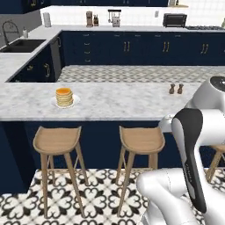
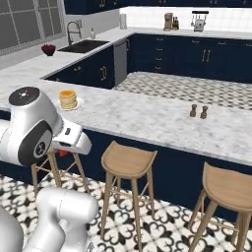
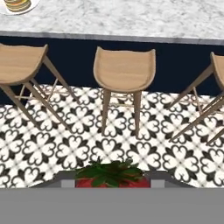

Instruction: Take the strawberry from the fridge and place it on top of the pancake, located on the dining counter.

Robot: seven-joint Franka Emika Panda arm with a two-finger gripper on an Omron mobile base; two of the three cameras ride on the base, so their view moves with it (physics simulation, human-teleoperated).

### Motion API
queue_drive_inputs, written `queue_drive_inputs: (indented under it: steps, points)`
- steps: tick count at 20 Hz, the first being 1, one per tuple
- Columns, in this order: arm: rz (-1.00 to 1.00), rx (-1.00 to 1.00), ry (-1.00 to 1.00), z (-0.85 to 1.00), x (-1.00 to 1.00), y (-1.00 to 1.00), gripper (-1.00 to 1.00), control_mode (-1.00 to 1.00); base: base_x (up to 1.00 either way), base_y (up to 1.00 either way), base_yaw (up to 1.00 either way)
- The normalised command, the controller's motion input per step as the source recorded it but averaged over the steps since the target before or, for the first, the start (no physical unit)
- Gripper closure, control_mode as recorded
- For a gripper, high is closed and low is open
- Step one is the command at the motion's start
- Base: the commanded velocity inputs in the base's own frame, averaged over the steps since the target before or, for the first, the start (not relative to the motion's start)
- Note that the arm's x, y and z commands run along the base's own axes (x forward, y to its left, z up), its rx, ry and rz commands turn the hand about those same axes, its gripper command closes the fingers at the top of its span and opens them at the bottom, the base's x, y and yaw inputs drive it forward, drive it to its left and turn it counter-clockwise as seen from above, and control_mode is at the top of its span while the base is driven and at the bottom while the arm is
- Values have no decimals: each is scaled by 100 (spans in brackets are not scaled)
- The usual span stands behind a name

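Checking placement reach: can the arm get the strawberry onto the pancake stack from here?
Probably not yet: the golden-tan pancake stack sits far left on the white-grey marble dining counter, while the red strawberry hangs over the floor by the round wooden stools.

Navy cabinets [image 1: 132, 46], wooden stools [image 1: 57, 140], patterned floor tiles [image 3: 87, 144]

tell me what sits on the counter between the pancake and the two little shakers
Nothing: in the left base view the marble dining counter is bare between the pancake and the shakers.

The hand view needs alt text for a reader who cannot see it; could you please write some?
A strawberry sits between the gripper fingertips at the bottom edge. Beyond it, three stools stand on patterned floor along the counter, with the pancake at upper left.
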Motion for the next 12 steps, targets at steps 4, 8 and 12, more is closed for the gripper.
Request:
queue_drive_inputs:
  steps: [4,8,12]
  points:
    - [0,0,0,0,0,0,100,100,65,100,-32]
    - [0,0,0,0,0,0,100,100,64,100,-28]
    - [0,0,0,0,0,0,100,100,49,100,-18]
